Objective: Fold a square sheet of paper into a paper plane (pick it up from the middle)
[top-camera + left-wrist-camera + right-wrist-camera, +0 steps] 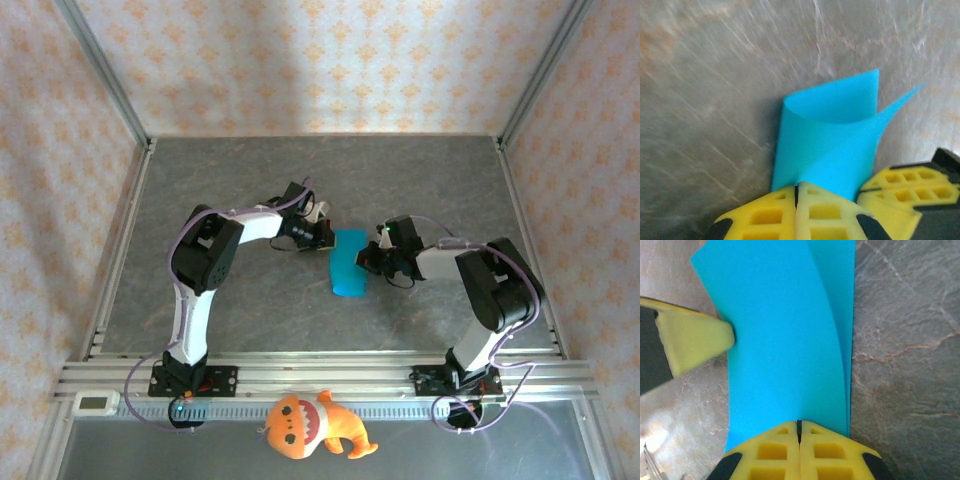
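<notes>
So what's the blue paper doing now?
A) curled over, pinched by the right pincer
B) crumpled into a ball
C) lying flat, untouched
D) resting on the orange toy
A: the blue paper bends over on itself, with the right pincer shut on an edge.

Paper on table — left jaws left, right jaws right.

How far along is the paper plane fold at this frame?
Done: the square sheet of paper is bent over into a loose curl. In hand: the right gripper, shut, pinches its edges. Left: no sharp crease or pointed nose shows, so the folds nearly all remain.
</notes>
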